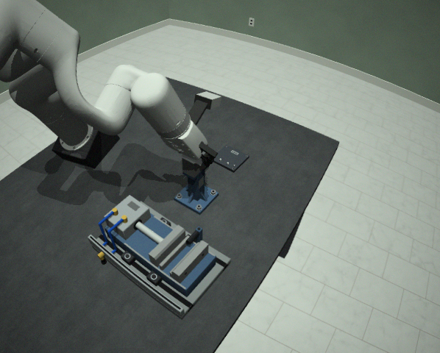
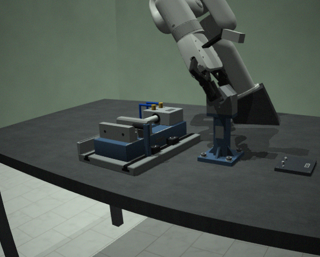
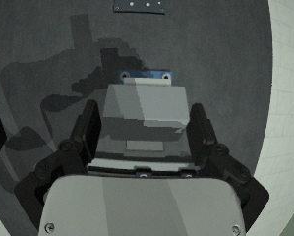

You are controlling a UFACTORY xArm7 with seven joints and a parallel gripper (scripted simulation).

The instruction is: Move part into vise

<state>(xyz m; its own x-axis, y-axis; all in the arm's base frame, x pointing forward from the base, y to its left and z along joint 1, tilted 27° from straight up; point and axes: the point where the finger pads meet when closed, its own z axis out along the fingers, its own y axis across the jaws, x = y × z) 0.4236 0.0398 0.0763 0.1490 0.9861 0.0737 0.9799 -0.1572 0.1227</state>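
The part (image 2: 224,100), a grey block, lies tilted in the top of the blue V-block stand (image 2: 220,139). It fills the middle of the wrist view (image 3: 146,121). My gripper (image 2: 215,85) is open. Its two dark fingers stand on either side of the part (image 3: 146,137) without clamping it. In the overhead view the gripper (image 1: 204,157) covers most of the part. The infeed plate (image 1: 232,157) is bare. The vise (image 1: 162,246) stands open, with the fixed jaw (image 1: 190,259) on the side away from the cylinder (image 1: 133,215). The work stop (image 1: 194,237) points in between the jaws.
The arm's base (image 1: 84,144) stands at the back left of the dark table. The wrist camera bracket (image 2: 228,37) sticks out above the gripper. The infeed plate also shows in the side view (image 2: 295,165), right of the V-block stand. The table's edges lie front and right.
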